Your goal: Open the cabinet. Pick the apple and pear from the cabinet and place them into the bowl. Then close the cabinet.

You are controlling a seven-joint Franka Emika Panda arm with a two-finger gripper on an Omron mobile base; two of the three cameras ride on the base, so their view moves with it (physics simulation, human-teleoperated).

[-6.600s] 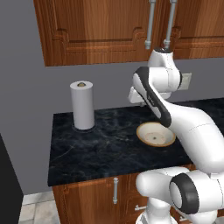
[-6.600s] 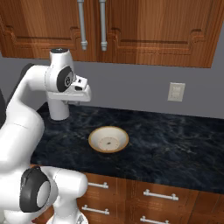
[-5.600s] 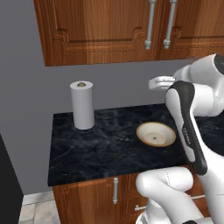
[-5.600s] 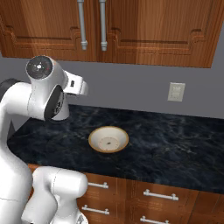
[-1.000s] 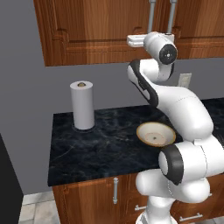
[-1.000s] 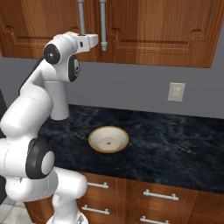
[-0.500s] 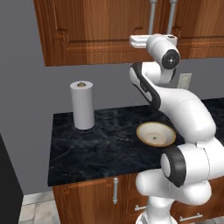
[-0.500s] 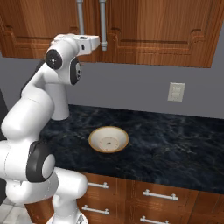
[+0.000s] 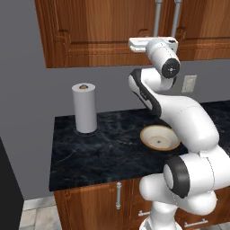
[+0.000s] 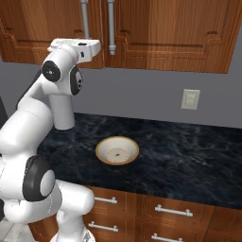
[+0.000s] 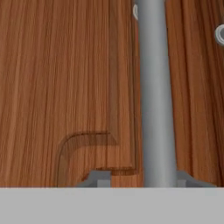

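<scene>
The cabinet (image 9: 112, 31) fills the upper part of both base views, its two reddish-brown raised-panel doors, the left just starting to open and the right shut, meeting near the top centre of the right base view; each door carries a silver bar handle whose long axis runs straight up and down, the left handle (image 11: 154, 92) standing as a broad grey column just right of centre in the hand view, and the right handle (image 10: 111, 26) just beside it across the door seam. The gripper (image 11: 142, 180) is raised to the foot of the doors, at upper centre of the left base view, and its two tips sit open on either side of the left handle's lower end, with a gap between the left tip and the bar (the tips show at the bottom of the hand view, one each side of the grey column). The bowl (image 10: 117, 151) rests upright on the worktop (image 10: 189, 156) in the lower middle of the right base view, tan rim up, its cream speckled inside bare; the worktop is dark marbled stone, running across the frame over wooden lower drawers with short silver handles. A white paper towel roll (image 9: 84, 108) stands upright at the left of the worktop in the left base view, well apart from the bowl; behind is a plain grey wall with a pale wall outlet (image 10: 190, 99) at right.
</scene>
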